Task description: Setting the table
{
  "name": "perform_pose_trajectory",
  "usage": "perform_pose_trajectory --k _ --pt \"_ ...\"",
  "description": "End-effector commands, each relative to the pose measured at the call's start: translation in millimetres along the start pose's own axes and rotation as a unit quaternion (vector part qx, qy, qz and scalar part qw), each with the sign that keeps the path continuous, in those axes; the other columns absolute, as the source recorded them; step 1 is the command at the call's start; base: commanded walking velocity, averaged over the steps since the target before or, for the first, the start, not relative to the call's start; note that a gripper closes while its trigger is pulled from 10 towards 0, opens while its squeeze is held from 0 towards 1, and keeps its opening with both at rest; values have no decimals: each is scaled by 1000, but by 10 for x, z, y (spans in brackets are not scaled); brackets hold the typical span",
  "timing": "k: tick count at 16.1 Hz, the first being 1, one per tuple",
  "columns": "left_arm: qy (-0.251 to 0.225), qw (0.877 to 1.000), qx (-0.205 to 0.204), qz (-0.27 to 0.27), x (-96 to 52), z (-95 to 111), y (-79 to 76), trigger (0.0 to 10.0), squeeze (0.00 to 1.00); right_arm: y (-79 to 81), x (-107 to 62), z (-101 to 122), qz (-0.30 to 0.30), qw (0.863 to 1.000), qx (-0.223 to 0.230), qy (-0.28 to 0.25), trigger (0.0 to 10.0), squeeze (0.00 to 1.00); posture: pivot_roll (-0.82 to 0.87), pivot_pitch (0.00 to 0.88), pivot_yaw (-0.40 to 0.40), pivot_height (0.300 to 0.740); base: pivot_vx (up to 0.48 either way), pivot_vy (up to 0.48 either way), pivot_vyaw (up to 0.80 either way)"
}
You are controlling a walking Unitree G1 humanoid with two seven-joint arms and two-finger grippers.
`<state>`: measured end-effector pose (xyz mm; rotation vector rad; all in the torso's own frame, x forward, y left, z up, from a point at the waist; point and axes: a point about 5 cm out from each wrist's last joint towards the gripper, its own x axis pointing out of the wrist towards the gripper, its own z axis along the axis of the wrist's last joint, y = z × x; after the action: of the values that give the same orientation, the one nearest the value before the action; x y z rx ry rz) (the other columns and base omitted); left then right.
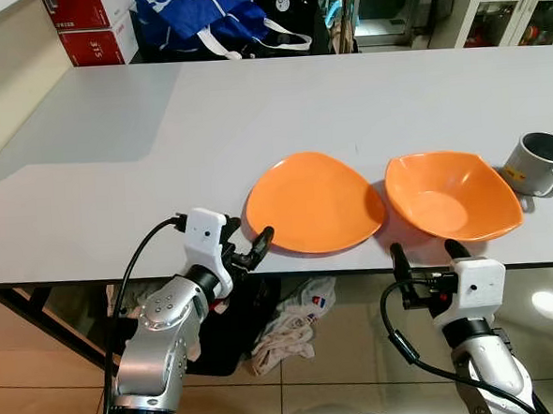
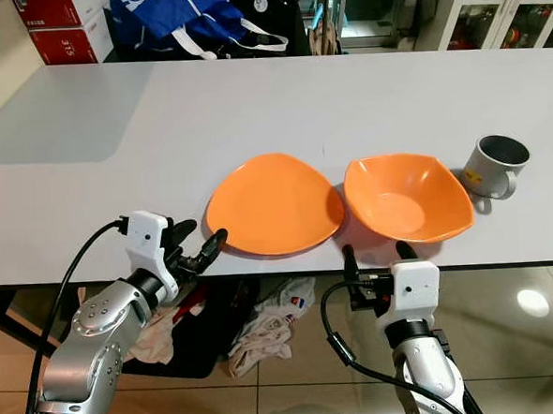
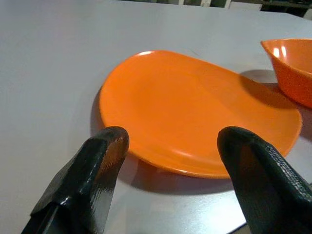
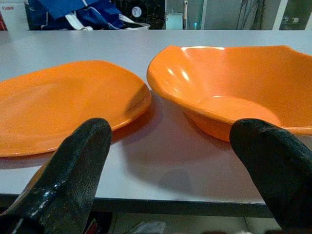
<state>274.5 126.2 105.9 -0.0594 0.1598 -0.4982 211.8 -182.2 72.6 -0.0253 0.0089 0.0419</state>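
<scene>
An orange plate (image 1: pixel 316 203) lies near the front edge of the white table (image 1: pixel 252 115). To its right sits an orange bowl (image 1: pixel 451 196), and a grey mug (image 1: pixel 539 165) stands at the far right. My left gripper (image 1: pixel 251 247) is open just in front of the plate's near-left rim; the plate (image 3: pixel 195 114) lies beyond its fingertips. My right gripper (image 1: pixel 428 251) is open at the table's front edge, below the bowl's near side, with the bowl (image 4: pixel 234 90) and plate (image 4: pixel 63 105) ahead of it.
A blue bag (image 1: pixel 204 19) and red boxes (image 1: pixel 87 26) sit beyond the table's far edge. Cloths (image 1: pixel 289 333) lie on the tiled floor under the table. Glass cabinets (image 1: pixel 518 5) stand at the back right. The table's left half is bare.
</scene>
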Motion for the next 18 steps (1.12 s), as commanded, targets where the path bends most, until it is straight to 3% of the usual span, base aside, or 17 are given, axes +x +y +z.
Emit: perform_pose_trajectory --k 1,8,18 --pt "-1 1000 7 6 4 9 15 10000 0 -11 -18 -21 -1 1000 0 2 10000 0 -140 9 47 727 0 330 0" --pt "2 999 -22 30 40 3 50 10000 0 5 -43 -43 4 1000 5 10 10000 0 -140 12 43 727 0 471 0" --pt "8 998 -18 59 115 12 165 10000 0 52 -66 -54 8 1000 11 12 10000 0 -143 13 52 727 0 472 0"
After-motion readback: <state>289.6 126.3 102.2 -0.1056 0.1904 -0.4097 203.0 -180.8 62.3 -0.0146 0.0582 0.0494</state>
